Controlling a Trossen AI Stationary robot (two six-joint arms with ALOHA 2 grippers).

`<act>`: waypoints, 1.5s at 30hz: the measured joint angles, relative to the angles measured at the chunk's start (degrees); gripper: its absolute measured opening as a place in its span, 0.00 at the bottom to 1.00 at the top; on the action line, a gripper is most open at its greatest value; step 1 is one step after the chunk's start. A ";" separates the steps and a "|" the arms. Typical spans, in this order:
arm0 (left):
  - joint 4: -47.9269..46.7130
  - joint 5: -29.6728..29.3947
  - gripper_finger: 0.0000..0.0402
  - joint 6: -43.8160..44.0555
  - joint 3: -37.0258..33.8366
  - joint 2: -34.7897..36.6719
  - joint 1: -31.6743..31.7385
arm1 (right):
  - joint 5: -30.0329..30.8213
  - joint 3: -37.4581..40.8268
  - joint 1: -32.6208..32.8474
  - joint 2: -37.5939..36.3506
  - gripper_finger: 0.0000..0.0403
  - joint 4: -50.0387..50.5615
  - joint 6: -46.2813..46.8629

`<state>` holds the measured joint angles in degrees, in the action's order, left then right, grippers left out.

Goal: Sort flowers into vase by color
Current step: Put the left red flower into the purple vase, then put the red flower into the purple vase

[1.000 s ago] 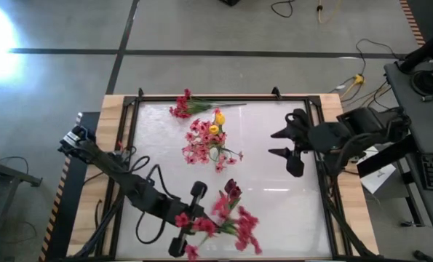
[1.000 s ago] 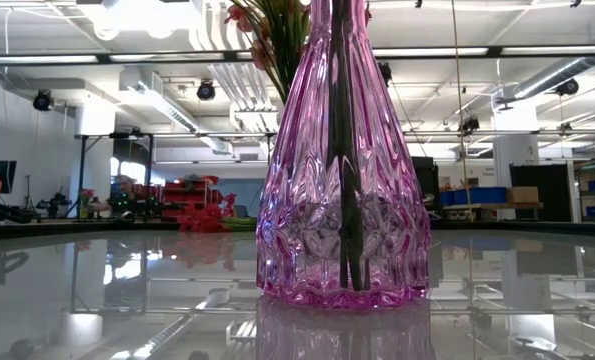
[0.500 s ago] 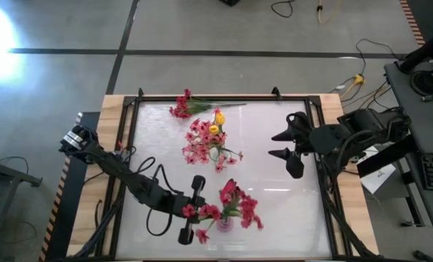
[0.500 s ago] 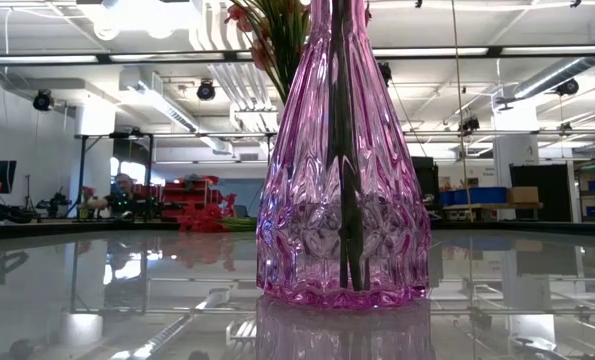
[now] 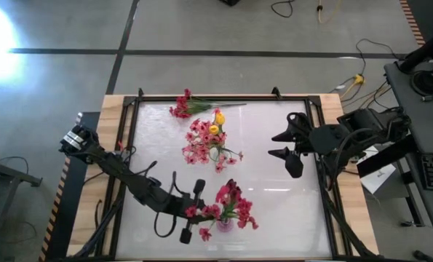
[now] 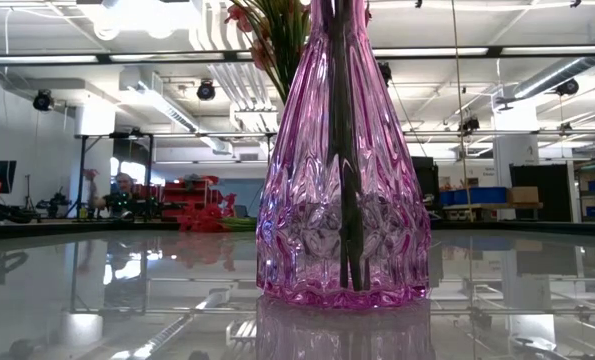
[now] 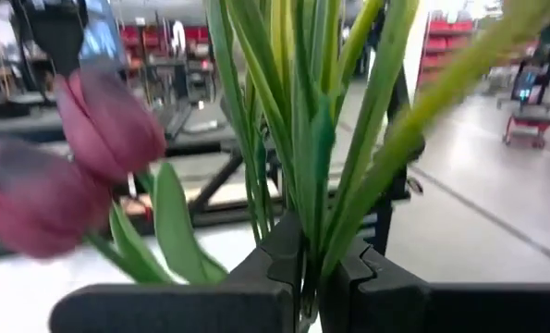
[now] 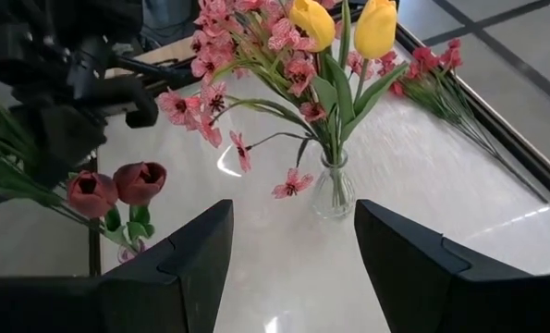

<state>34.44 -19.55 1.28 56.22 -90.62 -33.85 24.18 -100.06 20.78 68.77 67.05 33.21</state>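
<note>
A pink glass vase (image 6: 342, 200) stands near the table's near edge with dark stems (image 6: 347, 150) inside it. Above it spreads a bunch of red blossoms and dark red buds (image 5: 231, 207), and my left gripper (image 5: 193, 213) is shut on its green stems. A clear vase (image 8: 335, 190) mid-table holds pink blossom sprays (image 5: 201, 142) and yellow tulips (image 8: 344, 23). One red spray (image 5: 183, 105) lies flat by the far edge. My right gripper (image 8: 293, 268) hangs open above the table's right side, with nothing between its fingers. My left gripper pinches the bunch's green stems (image 7: 304, 242) between its two fingers, below the leaves and buds. The fingers reach in level from the table's left and lie across the stems. The bunch stands nearly upright, its lower stem ends inside the pink vase (image 5: 223, 223).
Black cables (image 5: 158, 182) trail from my left arm across the near left of the table. A black frame (image 5: 201, 98) rims the glossy tabletop. Bare surface lies between the two vases and at the near right.
My left gripper has sunk lower by the pink vase, staying shut on the stems. The red bunch, which leaned out toward the near right, has tipped up and now stands nearly upright over the vase. My right gripper has rolled a little in place.
</note>
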 joint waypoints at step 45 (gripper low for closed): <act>-76.41 -10.72 0.46 41.98 -1.75 23.51 1.16 | 2.80 0.17 -3.14 2.42 0.54 5.05 -1.05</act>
<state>-41.97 -30.27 43.26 54.47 -67.11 -32.69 26.98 -99.90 17.64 71.19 72.10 32.17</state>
